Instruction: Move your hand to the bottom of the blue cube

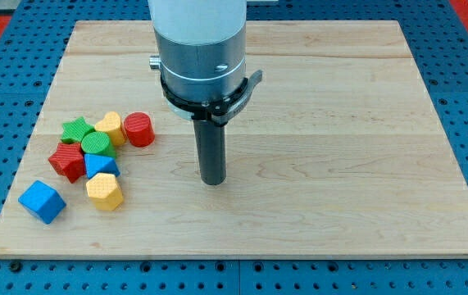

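The blue cube (42,201) lies near the board's lower left corner, apart from the other blocks. My tip (213,181) rests on the board near the middle, well to the view's right of the cube and slightly higher. The dark rod hangs from the grey and white arm body (199,49) at the view's top. The yellow hexagonal block lies between my tip and the cube along the board's lower part.
A cluster sits at the view's left: green star (75,129), yellow block (111,127), red cylinder (138,129), green block (97,143), red star (67,161), small blue block (100,165), yellow hexagonal block (105,192). The wooden board (340,164) lies on a blue pegboard.
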Robot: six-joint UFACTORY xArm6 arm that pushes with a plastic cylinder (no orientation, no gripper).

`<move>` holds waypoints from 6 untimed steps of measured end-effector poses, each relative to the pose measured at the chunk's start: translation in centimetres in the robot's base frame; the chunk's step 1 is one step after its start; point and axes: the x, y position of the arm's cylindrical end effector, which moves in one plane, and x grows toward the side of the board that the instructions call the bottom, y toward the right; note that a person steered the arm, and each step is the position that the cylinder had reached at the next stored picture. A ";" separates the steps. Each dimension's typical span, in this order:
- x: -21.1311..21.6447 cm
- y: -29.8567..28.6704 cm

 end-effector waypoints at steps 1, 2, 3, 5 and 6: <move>0.4 0.1; 3.6 0.4; 7.4 -2.6; 10.2 -10.5; 10.1 -11.7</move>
